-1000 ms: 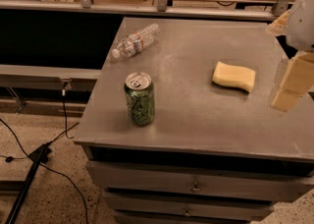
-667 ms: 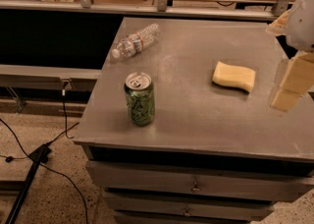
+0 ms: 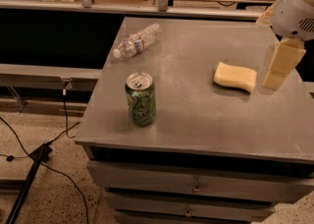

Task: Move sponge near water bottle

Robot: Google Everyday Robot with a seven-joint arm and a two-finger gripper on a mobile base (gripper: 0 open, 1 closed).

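finds the sponge [image 3: 235, 76] lying flat on the right half of the table [image 3: 196, 115], untouched, with the gripper [image 3: 275, 73] hanging just to its right, low over the table edge and carrying nothing, probably lined up for a sideways approach; the gripper is fully open. places the water bottle [image 3: 136, 41] on its side near the far left corner, well apart from the sponge, with a green can [image 3: 141, 98] upright toward the front left, so suggests a long leftward carry passing behind the can.

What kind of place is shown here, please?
Probably a robotics lab or workshop: a grey drawer cabinet, loose cables on the speckled floor, and the gripper hanging at the right beside the sponge.
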